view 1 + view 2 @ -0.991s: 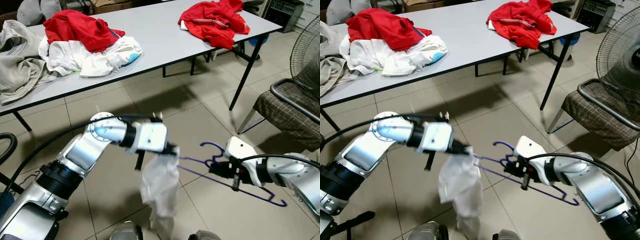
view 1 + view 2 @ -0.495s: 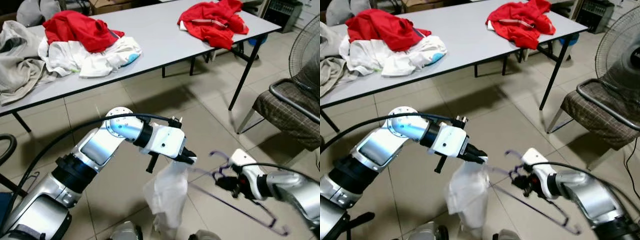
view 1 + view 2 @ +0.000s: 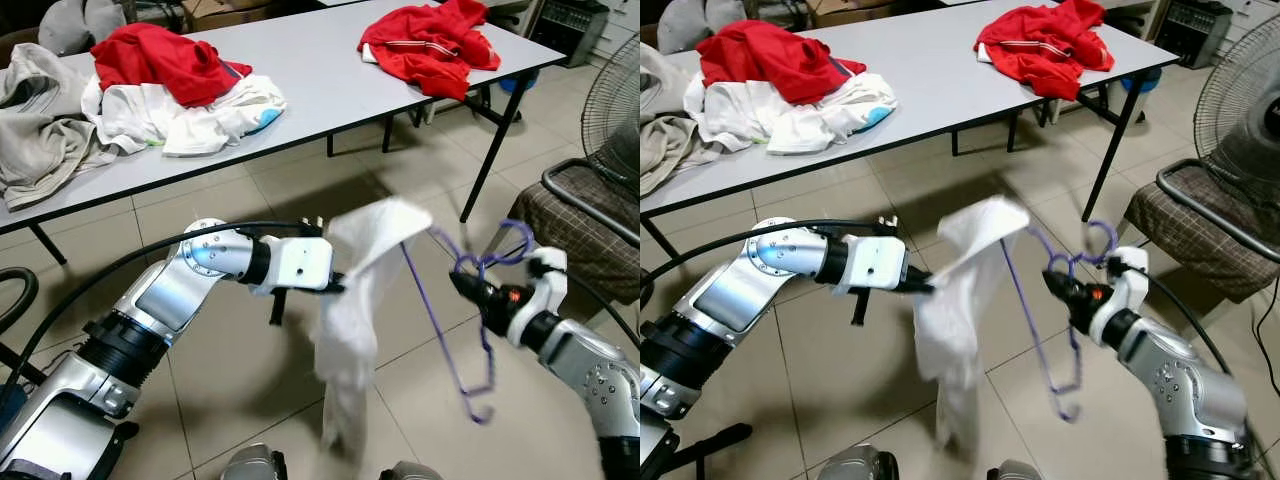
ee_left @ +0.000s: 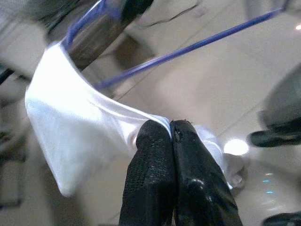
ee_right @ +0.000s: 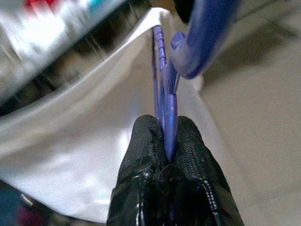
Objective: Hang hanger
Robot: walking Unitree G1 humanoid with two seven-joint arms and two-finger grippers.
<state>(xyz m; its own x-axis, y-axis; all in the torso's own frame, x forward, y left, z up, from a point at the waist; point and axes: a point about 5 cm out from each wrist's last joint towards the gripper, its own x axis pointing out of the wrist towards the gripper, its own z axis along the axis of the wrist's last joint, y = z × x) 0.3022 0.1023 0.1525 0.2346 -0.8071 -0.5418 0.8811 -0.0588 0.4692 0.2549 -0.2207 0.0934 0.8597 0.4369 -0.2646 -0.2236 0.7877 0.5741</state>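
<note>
Hanger: thin purple wire hanger (image 3: 465, 330), held in the air above the tiled floor (image 3: 240, 360), gripped in the right claw (image 3: 466, 288) and near the left claw (image 3: 338, 285).
Hanger axis: long bar nearly upright, one end high in the cloth, the other end low toward the floor; hook (image 3: 505, 245) just above the right claw, curling up and away from the robot.
Right claw: closed tight on the hanger neck below the hook; both fingers (image 5: 146, 141) touch the wire.
Garment: limp white fabric garment (image 3: 350, 320), draped over the hanger's upper end and hanging down past the left claw.
Left claw: closed, pinching a fold of the garment between its fingers (image 4: 155, 155).
Handling, hanger: judged light, springy and thin; likely to twist in a grip. The neck is the firmest hold.
Handling, garment: judged soft, light and smooth; it may slide off the tilted wire.
Surroundings: grey folding bench (image 3: 330, 80) well beyond both claws, carrying red garments (image 3: 430, 45) and a pile of white clothes (image 3: 190, 110); chequered chair (image 3: 585, 220) beyond the right claw.
</note>
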